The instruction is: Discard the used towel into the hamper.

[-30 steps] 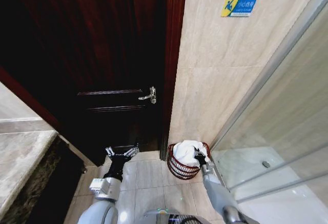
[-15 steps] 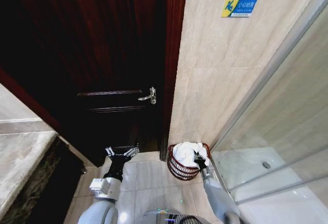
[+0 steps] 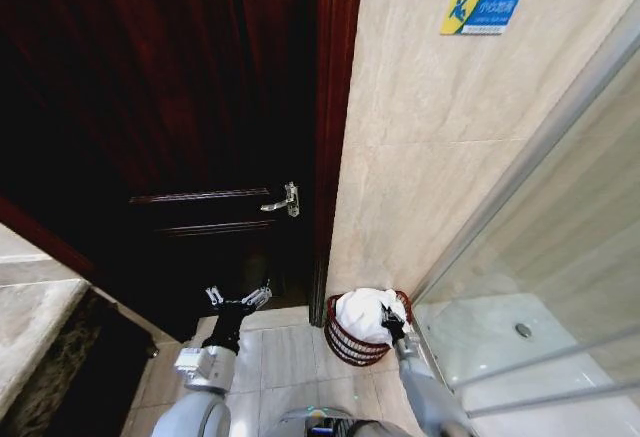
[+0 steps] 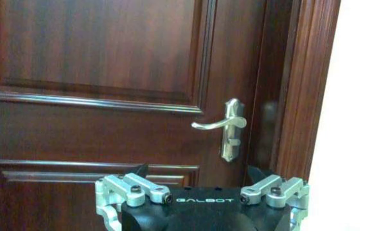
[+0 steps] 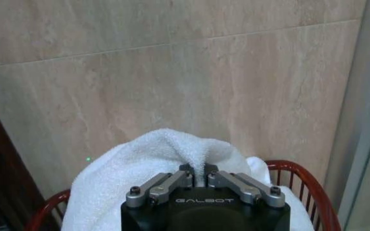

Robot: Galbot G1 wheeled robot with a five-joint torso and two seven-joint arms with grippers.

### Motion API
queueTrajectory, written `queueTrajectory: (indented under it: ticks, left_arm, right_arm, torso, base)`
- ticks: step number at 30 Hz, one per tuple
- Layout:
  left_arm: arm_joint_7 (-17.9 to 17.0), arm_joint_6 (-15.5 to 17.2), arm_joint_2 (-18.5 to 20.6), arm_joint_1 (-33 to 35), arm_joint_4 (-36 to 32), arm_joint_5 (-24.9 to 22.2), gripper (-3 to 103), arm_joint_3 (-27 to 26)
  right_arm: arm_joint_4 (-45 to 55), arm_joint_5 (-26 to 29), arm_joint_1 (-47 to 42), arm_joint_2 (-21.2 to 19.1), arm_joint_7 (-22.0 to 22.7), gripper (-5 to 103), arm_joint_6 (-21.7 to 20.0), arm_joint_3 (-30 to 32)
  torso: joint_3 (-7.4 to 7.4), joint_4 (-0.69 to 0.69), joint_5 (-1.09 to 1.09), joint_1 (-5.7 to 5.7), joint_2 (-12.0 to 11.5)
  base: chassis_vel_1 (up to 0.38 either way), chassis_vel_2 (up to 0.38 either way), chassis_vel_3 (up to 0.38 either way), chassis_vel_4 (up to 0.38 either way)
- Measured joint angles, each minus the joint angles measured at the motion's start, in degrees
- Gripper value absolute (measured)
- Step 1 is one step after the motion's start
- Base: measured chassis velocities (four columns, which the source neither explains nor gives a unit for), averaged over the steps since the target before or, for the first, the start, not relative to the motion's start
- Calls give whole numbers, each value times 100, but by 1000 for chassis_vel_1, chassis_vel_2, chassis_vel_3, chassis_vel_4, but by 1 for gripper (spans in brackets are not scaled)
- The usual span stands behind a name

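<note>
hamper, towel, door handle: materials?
Hamper: looks like red-coated wire, with thin glossy ribs and open gaps; painted wicker can't be excluded. Towel: white terry cloth, going by its looped, fuzzy pile and soft folds; the right gripper is pinching a ridge of it. Door handle: polished silvery metal, with bright reflections on lever and backplate.

You have one hamper (image 3: 358,339) on the floor, with one white towel (image 3: 366,312) heaped in it. Left of the hamper stands one dark door (image 3: 190,137) with one lever handle (image 3: 282,200). One blue sign (image 3: 483,9) hangs on the wall above the hamper. Two pincers: left (image 3: 238,300), right (image 3: 392,325).
</note>
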Motion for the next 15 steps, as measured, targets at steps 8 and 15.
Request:
queueTrajectory:
  ticks: [8, 15]
  left_arm:
    - [0, 0, 0, 0, 0, 0, 100, 0]
    - [0, 0, 0, 0, 0, 0, 100, 0]
  right_arm:
    - [27, -260, 17, -58, 122, 7, -295, 5]
    - [228, -546, 28, -125, 120, 7, -933, -6]
  torso:
    - [-129, 0, 0, -110, -248]
    - [-254, 0, 0, -222, -481]
  base:
    - [0, 0, 0, 0]
    - [0, 0, 0, 0]
